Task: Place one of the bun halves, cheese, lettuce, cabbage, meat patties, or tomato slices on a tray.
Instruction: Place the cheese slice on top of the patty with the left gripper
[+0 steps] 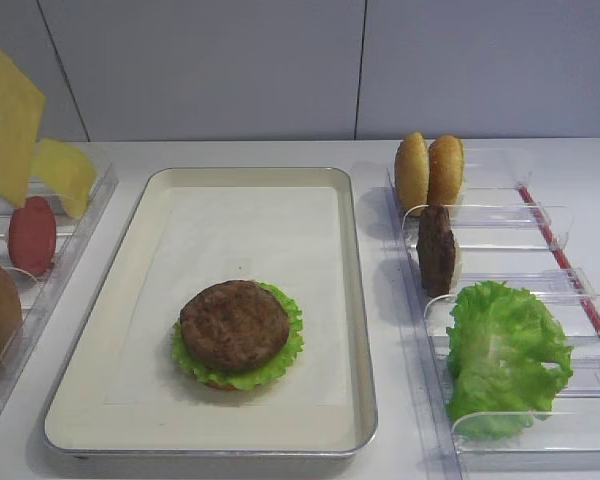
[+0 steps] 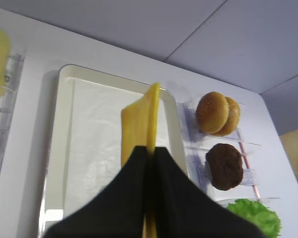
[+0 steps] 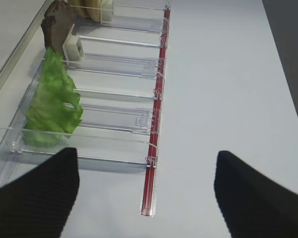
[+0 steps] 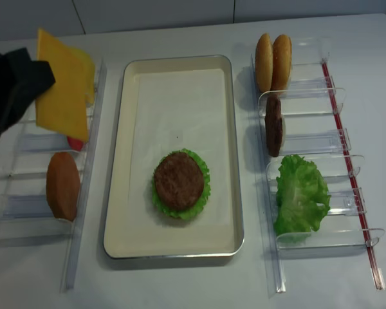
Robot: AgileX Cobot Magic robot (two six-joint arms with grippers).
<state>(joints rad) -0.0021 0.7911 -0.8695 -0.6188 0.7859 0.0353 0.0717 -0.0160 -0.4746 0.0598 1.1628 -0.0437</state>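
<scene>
The left pincer (image 4: 32, 80) is closed flat on one cheese slice (image 4: 63, 87), gripping it at its edge, and the slice hangs in the air above the left rack (image 4: 83, 193), left of the tray (image 4: 119, 161). In the left wrist view the two black fingers (image 2: 124, 198) press together on the thin yellow slice, which stands up edge-on between them. A second cheese slice (image 1: 65, 175) stands in the rear part of the left rack, and near it a red tomato slice (image 1: 31, 235) leans in the next compartment. Closer to the front of the same rack stands a brown bun half (image 4: 63, 185).

The right pincer (image 3: 146, 191) is open, its two dark fingers well apart with nothing between them, and it hovers over the white table (image 3: 223, 89) just beside the right rack (image 3: 154, 124).

The tray lies in the middle of the table with white paper inside. On the paper, toward the front, lies a lettuce leaf (image 1: 280, 355) with a meat patty (image 1: 234, 324) on top of it.

In the right rack, two bun halves (image 1: 429, 172) stand side by side at the back, a second patty (image 1: 436, 250) stands upright in the next compartment, and a big loose lettuce leaf (image 1: 505, 355) fills the front part.
</scene>
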